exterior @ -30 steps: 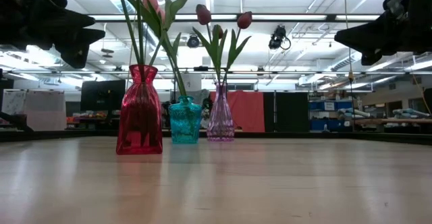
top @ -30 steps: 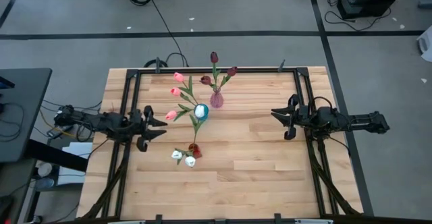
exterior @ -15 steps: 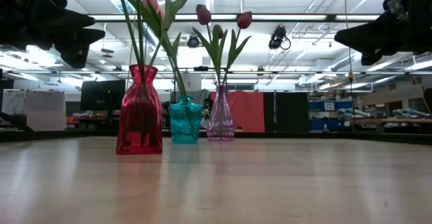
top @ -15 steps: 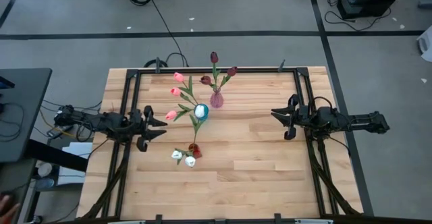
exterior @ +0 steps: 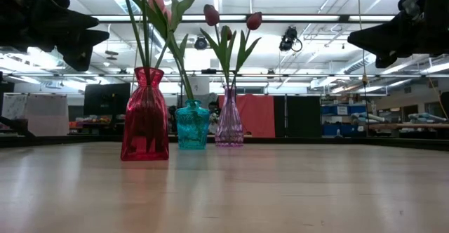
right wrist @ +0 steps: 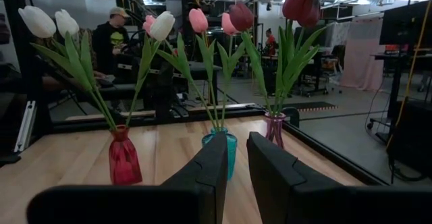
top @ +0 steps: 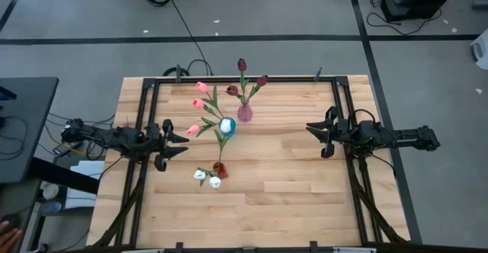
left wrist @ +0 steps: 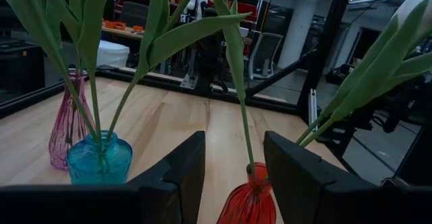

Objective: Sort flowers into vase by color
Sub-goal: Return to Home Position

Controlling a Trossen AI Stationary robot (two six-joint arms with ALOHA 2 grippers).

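Noting both arms parked above the tabletop [top: 290, 192], one at each side. We are seeing the left gripper [top: 184, 143] hanging over the left part of the tabletop and pointing toward the vases. Its fingers are spread with a clear gap and are gripping nothing. The right gripper [top: 309, 129] is hanging over the right part, well apart from the vases. Its fingers are drawn close, with only a thin gap showing between them, and nothing is sitting in that gap.

We are counting three vases, all standing upright, left of the tabletop's middle:
- The red vase [top: 219, 167] is standing nearest the front edge and holding three white flowers [top: 207, 178], whose heads are leaning toward the front left.
- The blue vase [top: 226, 126] is standing behind it and carrying three pink flowers [top: 200, 103], which are fanning out toward the left arm's side.
- The pink vase [top: 244, 113] is standing just beside the blue one, farther back, and holding three maroon flowers [top: 242, 65].

We are finding no stems lying loose on the wood. In the right wrist view a person [right wrist: 115, 42] is showing in the room beyond the tabletop.
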